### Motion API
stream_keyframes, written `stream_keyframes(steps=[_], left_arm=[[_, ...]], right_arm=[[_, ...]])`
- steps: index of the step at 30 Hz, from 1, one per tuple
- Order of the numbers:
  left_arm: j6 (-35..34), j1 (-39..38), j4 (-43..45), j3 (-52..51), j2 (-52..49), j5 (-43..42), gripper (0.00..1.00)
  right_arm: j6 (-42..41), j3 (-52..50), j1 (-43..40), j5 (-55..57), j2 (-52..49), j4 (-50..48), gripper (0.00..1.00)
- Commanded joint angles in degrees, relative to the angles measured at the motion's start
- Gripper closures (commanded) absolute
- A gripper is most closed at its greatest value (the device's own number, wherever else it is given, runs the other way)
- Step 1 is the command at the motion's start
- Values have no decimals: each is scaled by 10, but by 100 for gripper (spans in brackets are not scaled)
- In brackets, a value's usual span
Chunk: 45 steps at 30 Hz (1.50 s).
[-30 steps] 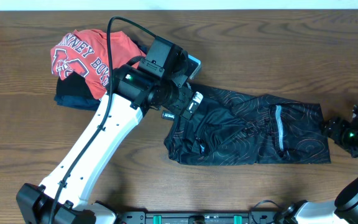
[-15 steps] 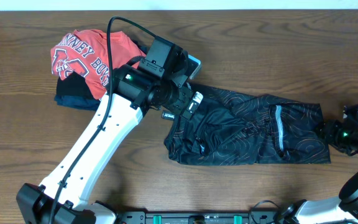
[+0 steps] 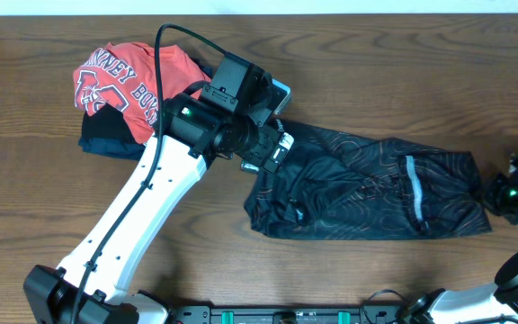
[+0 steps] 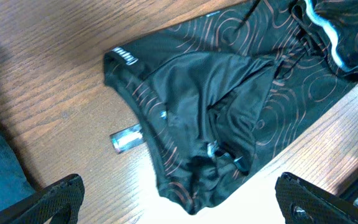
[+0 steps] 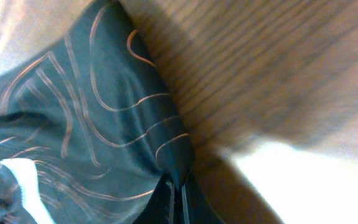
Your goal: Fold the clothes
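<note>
Right wrist: the right gripper [image 5: 178, 208] is pinching the right edge of the jersey [image 5: 73, 124], jaws closed, probably to drag it flat. The left gripper [image 4: 182, 199] is hovering wide open.

Jersey [image 3: 367, 193] of thin, faintly shiny cloth, worktop [image 3: 421, 72] of matt grained wood, shirt [image 3: 129, 76] of matt red cloth, arm [image 3: 142, 216] glossy white plastic
</note>
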<state>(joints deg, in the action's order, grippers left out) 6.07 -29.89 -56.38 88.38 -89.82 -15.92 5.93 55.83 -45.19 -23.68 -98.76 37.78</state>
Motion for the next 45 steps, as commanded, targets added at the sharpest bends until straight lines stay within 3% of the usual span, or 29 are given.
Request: stream_keyframes(steps=[1, 7, 13, 26, 43, 45], left_arm=[[6, 3, 0, 7, 1, 5, 0], [5, 2, 4, 7, 1, 5, 0], [5, 2, 4, 7, 1, 5, 0], [5, 2, 3, 7, 1, 5, 0], [5, 2, 4, 7, 1, 5, 0], [5, 2, 4, 7, 1, 5, 0]], right_arm=[[-10, 59, -9, -3, 4, 35, 99], [-13, 111, 2, -2, 23, 123, 99], [-16, 108, 82, 14, 23, 188, 99], [-62, 108, 316, 32, 23, 173, 99], [-82, 108, 475, 35, 23, 210, 99], [-83, 108, 486, 53, 23, 210, 82]])
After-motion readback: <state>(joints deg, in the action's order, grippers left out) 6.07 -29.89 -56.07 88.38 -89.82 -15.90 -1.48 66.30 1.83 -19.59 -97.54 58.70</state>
